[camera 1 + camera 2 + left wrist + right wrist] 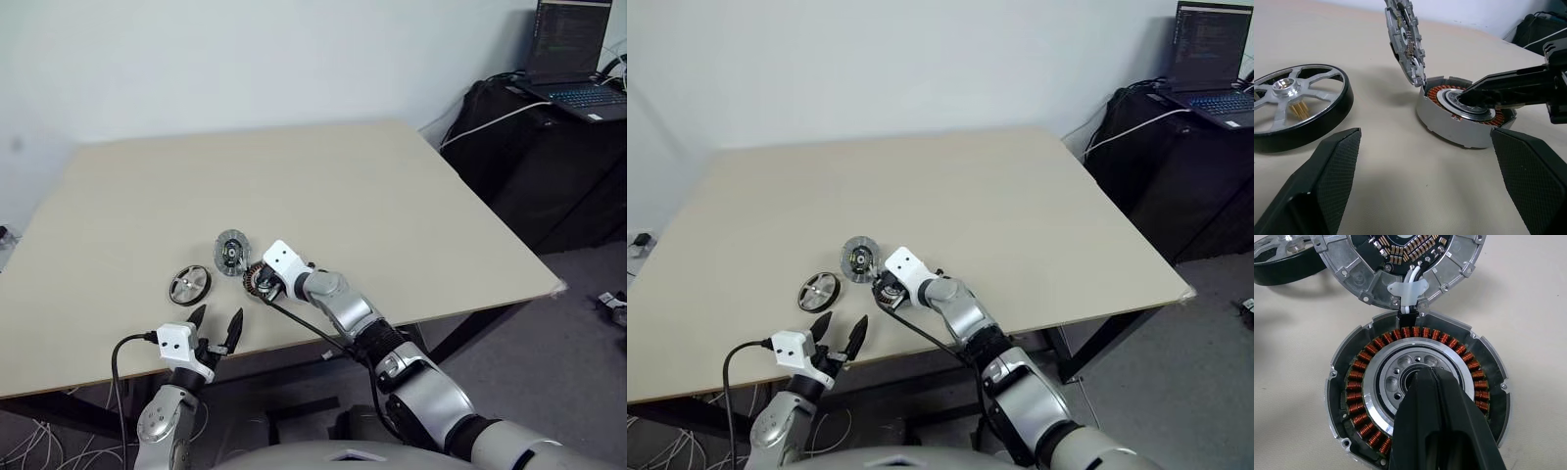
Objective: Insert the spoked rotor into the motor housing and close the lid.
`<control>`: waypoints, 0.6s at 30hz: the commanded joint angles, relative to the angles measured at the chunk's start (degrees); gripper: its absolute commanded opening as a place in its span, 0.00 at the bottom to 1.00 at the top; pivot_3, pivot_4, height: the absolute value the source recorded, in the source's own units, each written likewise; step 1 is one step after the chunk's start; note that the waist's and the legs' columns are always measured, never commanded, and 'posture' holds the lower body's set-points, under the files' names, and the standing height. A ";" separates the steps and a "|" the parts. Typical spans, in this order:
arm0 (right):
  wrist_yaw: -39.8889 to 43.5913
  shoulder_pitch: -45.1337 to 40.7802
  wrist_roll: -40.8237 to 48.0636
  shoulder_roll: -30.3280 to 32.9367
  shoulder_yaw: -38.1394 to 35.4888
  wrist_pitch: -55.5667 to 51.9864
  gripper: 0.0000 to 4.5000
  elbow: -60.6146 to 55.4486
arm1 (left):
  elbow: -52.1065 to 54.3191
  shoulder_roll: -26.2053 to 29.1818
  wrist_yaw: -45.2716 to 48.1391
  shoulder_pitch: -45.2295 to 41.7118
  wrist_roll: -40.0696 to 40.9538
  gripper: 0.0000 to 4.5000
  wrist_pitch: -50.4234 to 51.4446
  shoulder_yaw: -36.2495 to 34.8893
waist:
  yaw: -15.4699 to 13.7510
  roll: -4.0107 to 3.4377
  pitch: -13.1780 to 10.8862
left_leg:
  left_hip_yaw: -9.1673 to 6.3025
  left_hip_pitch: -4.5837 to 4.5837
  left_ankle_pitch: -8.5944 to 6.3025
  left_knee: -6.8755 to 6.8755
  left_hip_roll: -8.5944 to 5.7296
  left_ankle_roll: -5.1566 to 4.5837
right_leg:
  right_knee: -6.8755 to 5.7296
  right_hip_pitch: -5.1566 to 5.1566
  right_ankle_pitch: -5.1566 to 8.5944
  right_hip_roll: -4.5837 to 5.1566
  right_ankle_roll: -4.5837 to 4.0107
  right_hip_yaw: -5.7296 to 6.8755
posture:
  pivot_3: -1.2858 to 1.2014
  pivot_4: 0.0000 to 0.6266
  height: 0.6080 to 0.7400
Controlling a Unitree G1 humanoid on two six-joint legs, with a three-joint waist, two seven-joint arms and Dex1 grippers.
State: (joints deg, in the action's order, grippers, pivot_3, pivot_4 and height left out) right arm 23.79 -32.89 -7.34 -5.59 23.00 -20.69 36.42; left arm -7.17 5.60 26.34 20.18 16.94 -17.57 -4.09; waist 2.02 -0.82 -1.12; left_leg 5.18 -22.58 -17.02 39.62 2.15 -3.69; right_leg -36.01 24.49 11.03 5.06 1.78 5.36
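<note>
The motor housing (1364, 382), a silver ring with copper coils, lies on the table near its front edge. Its lid (1400, 264) stands tilted open at the housing's far rim, joined to it by white wires. My right gripper (1429, 374) is shut, its tips resting on the housing's silver centre hub with nothing held. The spoked rotor (1298, 105), with its black rim and silver spokes, lies flat to the left of the housing. My left gripper (217, 325) hovers open at the table's front edge, just short of the rotor and housing.
The beige table (323, 186) stretches wide behind the parts. A black stand with a laptop (578, 69) and cables sits off the far right corner. A cable runs along each arm.
</note>
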 commanded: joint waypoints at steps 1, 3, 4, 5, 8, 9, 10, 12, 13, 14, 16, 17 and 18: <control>-0.39 0.33 0.43 1.15 -2.12 -0.22 0.00 -1.46 | 0.47 -0.02 0.50 -0.53 0.93 1.00 -0.10 -0.52 | -0.32 -0.04 0.06 | 0.00 0.01 -0.02 0.00 -0.01 0.09 | -0.01 -0.02 -0.03 0.04 0.03 0.00 | 0.52 0.00 1.00; 0.14 0.38 1.28 0.48 -2.43 -0.16 0.00 -4.38 | 0.54 -0.03 0.71 -0.38 0.88 1.00 -0.14 -0.31 | -0.53 -0.03 0.04 | 0.00 0.00 -0.01 0.01 -0.02 0.10 | -0.01 -0.01 -0.06 0.06 0.03 0.01 | 0.52 0.00 1.00; 0.22 0.43 1.59 0.22 -2.55 -0.21 0.00 -5.69 | 0.62 -0.07 0.71 -0.28 0.79 1.00 -0.17 -0.19 | -0.54 -0.06 0.01 | 0.00 -0.05 -0.01 0.00 -0.02 0.10 | 0.00 0.03 -0.06 0.06 0.03 0.01 | 0.52 0.00 1.00; 0.20 0.51 1.84 0.01 -2.68 -0.32 0.00 -6.71 | 0.69 -0.12 0.66 -0.21 0.71 1.00 -0.21 -0.12 | -0.53 -0.08 -0.01 | 0.00 -0.09 -0.01 0.00 -0.03 0.09 | 0.01 0.06 -0.07 0.06 0.02 0.00 | 0.52 0.00 1.00; 0.90 2.57 3.58 -0.75 -3.13 -1.11 0.00 -13.65 | 0.62 -0.49 -1.39 0.03 0.69 1.00 -0.17 -1.50 | -0.45 -0.08 -0.03 | 0.00 -0.15 0.12 -0.03 -0.03 -0.15 | 0.03 0.12 -0.05 0.04 -0.03 0.01 | 0.52 0.00 1.00; 1.23 3.59 3.87 -0.59 -2.99 -1.52 0.00 -15.85 | -0.04 -0.53 -2.13 -0.18 1.60 1.00 0.00 -2.92 | -0.41 -0.07 -0.04 | 0.00 -0.15 0.10 -0.05 -0.02 -0.14 | 0.03 0.12 -0.03 0.03 -0.06 0.00 | 0.52 0.00 1.00; 1.69 4.80 4.18 -0.22 -2.80 -2.11 0.00 -18.04 | -1.05 -0.45 -2.55 -0.59 3.31 1.00 0.31 -4.83 | -0.41 -0.05 -0.03 | -0.01 -0.15 0.10 -0.08 -0.02 -0.13 | 0.04 0.14 -0.02 0.02 -0.07 0.00 | 0.52 0.00 1.00; 2.22 7.15 4.48 0.76 -2.59 -3.43 0.00 -21.90 | -3.35 0.07 -2.27 -1.59 7.16 1.00 1.07 -8.73 | -0.41 -0.03 -0.03 | -0.05 -0.13 0.08 -0.13 0.02 -0.11 | 0.05 0.13 0.03 -0.02 -0.11 0.04 | 0.52 0.00 1.00; 2.37 8.57 4.75 1.35 -2.76 -4.30 0.00 -23.96 | -4.57 0.31 -1.47 -2.20 9.80 1.00 1.61 -10.88 | -0.50 0.01 0.00 | -0.09 -0.13 0.08 -0.13 0.03 -0.10 | 0.05 0.13 0.04 -0.03 -0.13 0.08 | 0.52 0.00 1.00; 2.43 9.53 4.91 1.73 -2.88 -5.00 0.00 -25.41 | -5.40 0.41 -0.78 -2.65 11.49 1.00 1.95 -12.30 | -0.49 0.05 -0.01 | -0.13 -0.13 0.08 -0.14 0.03 -0.10 | 0.05 0.11 0.07 -0.03 -0.17 0.13 | 0.52 0.00 1.00; 2.42 11.27 5.10 2.62 -3.12 -6.28 0.00 -27.99 | -6.43 0.41 1.22 -3.49 15.65 1.00 3.56 -15.12 | -0.51 0.08 -0.03 | -0.15 -0.13 0.08 -0.13 0.03 -0.09 | 0.04 0.10 0.09 -0.01 -0.18 0.16 | 0.52 0.00 1.00; 2.47 12.35 5.27 3.24 -3.24 -7.01 0.00 -29.42 | -6.79 0.55 3.09 -3.91 18.64 1.00 5.34 -16.51 | -0.50 0.12 -0.06 | -0.14 -0.14 0.08 -0.12 0.01 -0.09 | 0.05 0.10 0.09 0.02 -0.18 0.15 | 0.52 0.00 1.00; 2.46 13.54 5.43 3.95 -3.35 -7.71 0.00 -30.94 | -6.68 0.61 5.44 -4.17 21.62 1.00 7.59 -17.32 | -0.59 0.14 -0.06 | -0.13 -0.14 0.08 -0.11 0.00 -0.09 | 0.05 0.09 0.08 0.04 -0.17 0.15 | 0.52 0.00 1.00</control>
State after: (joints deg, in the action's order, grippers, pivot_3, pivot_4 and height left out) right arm 26.22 -19.41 -2.86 -1.78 20.37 -27.76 9.91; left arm -14.17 5.97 28.73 17.09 33.97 -12.57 -19.98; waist 1.43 -0.68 -1.18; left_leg 5.05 -22.72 -16.94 39.51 2.13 -3.79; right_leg -35.95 24.56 11.11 5.13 1.61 5.52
